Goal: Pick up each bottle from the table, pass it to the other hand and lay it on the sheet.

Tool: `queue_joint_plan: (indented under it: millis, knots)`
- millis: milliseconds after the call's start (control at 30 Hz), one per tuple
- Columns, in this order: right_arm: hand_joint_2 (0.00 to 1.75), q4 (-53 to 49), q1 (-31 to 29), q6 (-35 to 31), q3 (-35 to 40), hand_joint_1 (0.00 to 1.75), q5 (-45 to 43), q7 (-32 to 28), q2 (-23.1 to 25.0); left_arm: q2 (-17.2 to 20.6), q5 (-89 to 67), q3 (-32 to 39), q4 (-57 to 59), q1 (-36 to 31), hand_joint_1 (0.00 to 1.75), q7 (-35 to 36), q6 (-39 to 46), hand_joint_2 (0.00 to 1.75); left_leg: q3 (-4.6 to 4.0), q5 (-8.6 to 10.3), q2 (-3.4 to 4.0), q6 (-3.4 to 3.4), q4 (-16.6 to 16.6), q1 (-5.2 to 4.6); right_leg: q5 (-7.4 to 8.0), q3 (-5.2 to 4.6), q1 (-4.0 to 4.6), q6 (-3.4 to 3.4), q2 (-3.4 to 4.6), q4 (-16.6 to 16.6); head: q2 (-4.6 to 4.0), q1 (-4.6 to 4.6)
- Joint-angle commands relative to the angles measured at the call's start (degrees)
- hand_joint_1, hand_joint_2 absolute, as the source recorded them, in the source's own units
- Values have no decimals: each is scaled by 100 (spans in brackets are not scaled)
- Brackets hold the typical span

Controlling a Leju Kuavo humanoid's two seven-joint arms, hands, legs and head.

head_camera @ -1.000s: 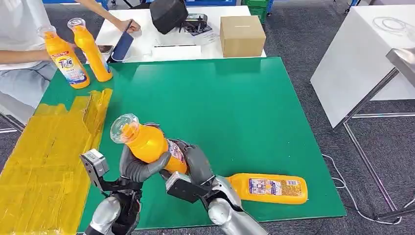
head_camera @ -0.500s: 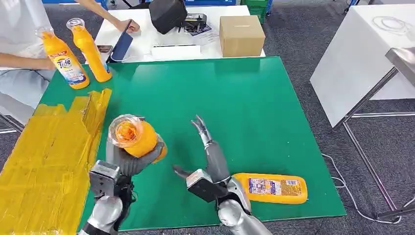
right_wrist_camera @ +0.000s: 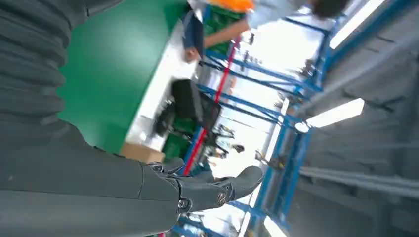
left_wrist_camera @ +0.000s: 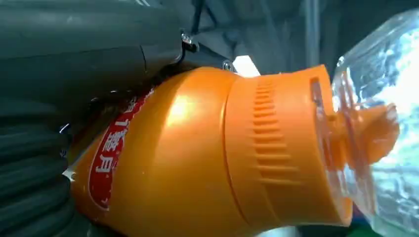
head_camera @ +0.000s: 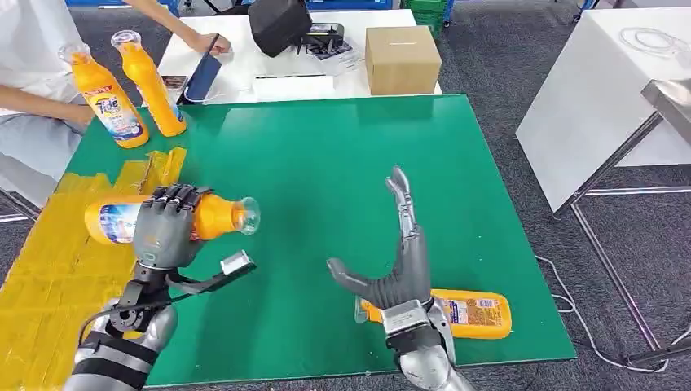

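My left hand (head_camera: 166, 228) grips an orange detergent bottle (head_camera: 116, 221) lying sideways above the yellow sheet (head_camera: 61, 269), its clear cap pointing right over the green mat (head_camera: 326, 171). The left wrist view shows that bottle (left_wrist_camera: 207, 158) close up against my left hand (left_wrist_camera: 59, 64). My right hand (head_camera: 397, 265) is open, fingers spread upward, holding nothing. Just behind it a second orange bottle (head_camera: 468, 314) lies flat on the mat near the front edge. Two more orange bottles (head_camera: 110, 102) (head_camera: 151, 81) stand upright at the mat's far left corner.
A person (head_camera: 33, 73) sits at the far left next to the standing bottles. Behind the mat, a white table carries a cardboard box (head_camera: 402, 59), a black bag (head_camera: 279, 23) and papers. Another white table (head_camera: 603, 90) stands to the right.
My right hand let go of the bottle and drew away to the right, opening. My left hand carried the bottle left and turned it on its side above the sheet.
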Motion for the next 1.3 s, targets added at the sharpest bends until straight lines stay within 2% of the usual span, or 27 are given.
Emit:
queue_joint_plan:
  millis: [33, 133, 200, 333, 467, 733, 1100, 1133, 1167, 1300]
  knots:
    - [175, -504, -6, 108, -307, 0, -51, -11, -196, 732, -584, -120, 2462, -1093, 175, 451, -659, 175, 17, -2, -4, -2, -2, 10, -4, 23, 12, -13, -15, -7, 0, -4]
    - [175, -448, -46, 138, -289, 0, -41, -6, -186, 834, -404, -142, 2807, -1263, 175, 339, -898, 175, 15, 0, -13, 1, -2, 10, -6, 26, 15, -6, -16, -9, 0, 4]
    - [175, -448, -46, 138, -289, 0, -41, -6, -186, 834, -404, -142, 2807, -1263, 175, 339, -898, 175, 17, -6, 14, -1, -1, 13, -3, 22, 18, -8, 8, -5, 0, -2]
    - [175, -437, -31, 163, -284, 0, -29, -1, -189, 895, -243, -168, 3016, -1328, 175, 330, -1245, 175, 7, -2, 18, -2, -1, 8, -5, 11, 13, -6, 8, -2, 0, 0]
    - [175, -392, 16, 202, -350, 0, 3, 43, -193, 942, 403, -33, 2953, -1104, 175, 2, -1570, 175, 15, -6, 28, -2, -2, 11, -4, 18, 16, -8, 16, -5, 0, 0]
    - [175, -342, 49, 288, -418, 0, 63, 69, -177, 1018, 1180, 31, 2462, -601, 175, -216, -2011, 175, 11, -5, 34, 0, -5, 6, -2, 11, 11, -4, 24, -6, 0, 0]
    - [175, -279, 29, 332, -420, 0, 74, 107, -178, 1002, 1386, 82, 2386, -368, 175, -213, -1953, 175, 21, -5, 33, 0, -9, 8, -1, 23, 13, -7, 24, -10, 0, 0]
    - [175, -269, 28, 334, -421, 0, 75, 110, -177, 991, 1369, 72, 2388, -346, 14, -200, -1933, 175, 21, -5, 32, 0, -9, 6, -1, 24, 11, -6, 25, -9, 0, 0]
    - [175, -261, 26, 347, -420, 0, 77, 118, -176, 1010, 1277, 24, 2372, -322, 0, -113, -1869, 175, 17, -3, 29, 0, -9, 5, -1, 21, 9, -4, 23, -6, 0, 0]
    - [175, -246, 19, 365, -415, 0, 104, 138, -176, 992, 1104, -2, 2402, -324, 0, 86, -1813, 175, 31, -8, 32, 1, -11, 8, -3, 36, 14, -7, 22, -13, 0, 0]
